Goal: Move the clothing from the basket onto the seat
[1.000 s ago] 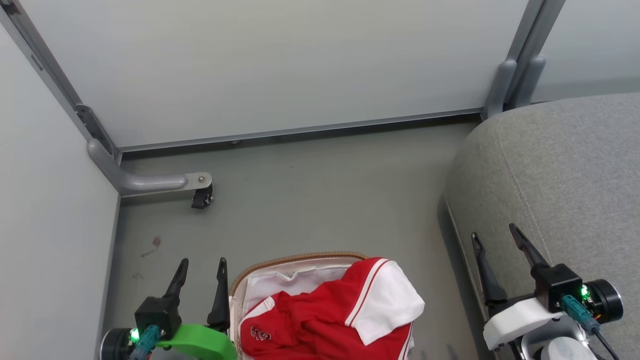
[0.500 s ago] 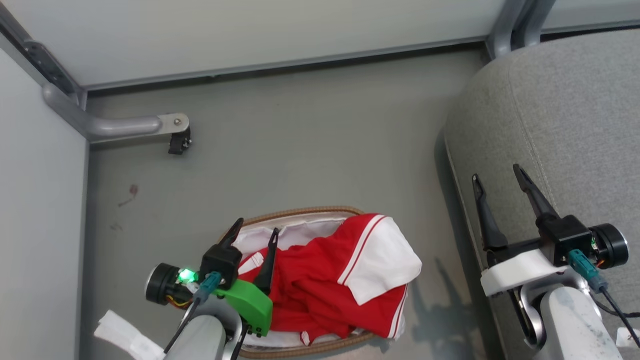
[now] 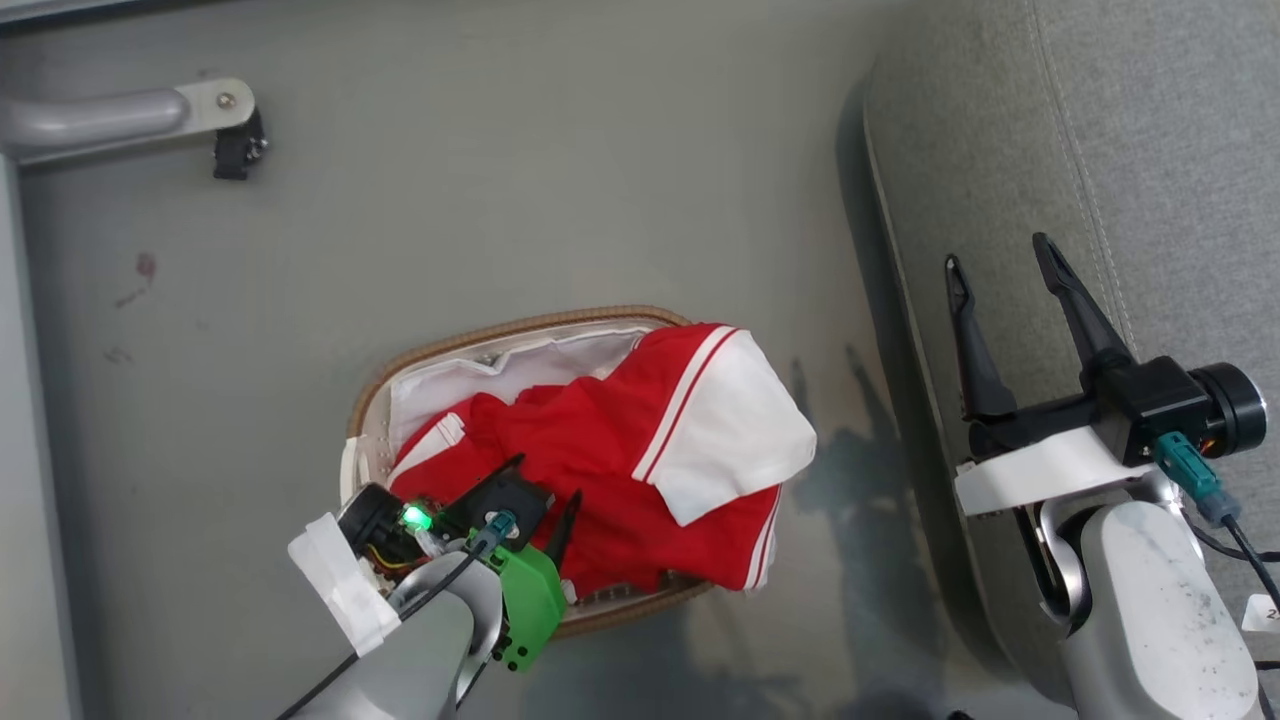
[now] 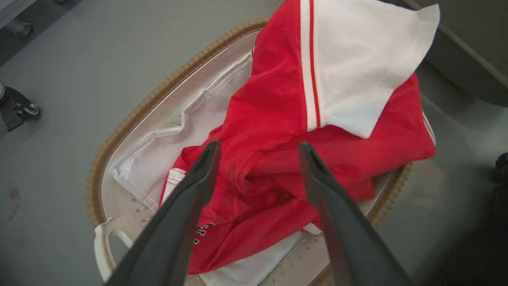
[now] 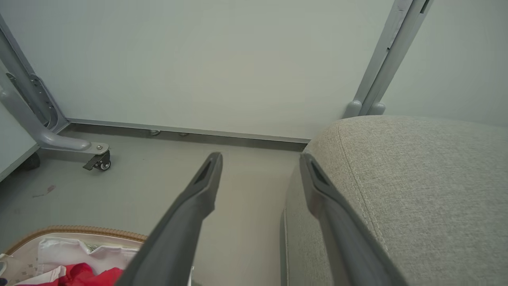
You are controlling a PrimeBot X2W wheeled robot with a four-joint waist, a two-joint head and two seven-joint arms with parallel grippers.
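The clothing (image 3: 600, 440) looks soft, light and floppy, heaped in the basket (image 3: 520, 322) on the floor (image 3: 500, 150); its bunched red middle folds seem the best hold. The left end effector (image 4: 258, 146) hovers over them, spread and empty; the right end effector (image 3: 995, 252), also spread, is beside the seat (image 3: 1180, 120)

The grey floor (image 3: 560, 200) carries the oval basket (image 3: 520, 324), with the grey seat (image 3: 1000, 150) standing near it and a partition caster (image 3: 237, 157) well apart.

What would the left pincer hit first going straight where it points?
Most likely the red jersey heaped in the basket: the open left pincer points straight into its folds, though the gap is hard to judge.
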